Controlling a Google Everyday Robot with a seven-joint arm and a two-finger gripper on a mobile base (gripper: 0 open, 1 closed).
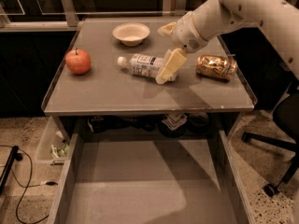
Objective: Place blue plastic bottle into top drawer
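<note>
The blue plastic bottle [142, 64] lies on its side in the middle of the tabletop, white cap pointing left. My gripper [161, 55] hangs over the bottle's right end, open, with one cream finger [170, 65] in front of the bottle and the other [166, 29] behind it. It holds nothing. The top drawer [140, 190] is pulled out below the table's front edge, and its flat grey bottom is bare.
A red apple [78, 61] sits at the table's left. A white bowl [131, 33] stands at the back. A gold-brown can [216, 66] lies to the right of the bottle. An office chair base [275, 143] stands on the floor at the right, and cables [18, 181] lie at the left.
</note>
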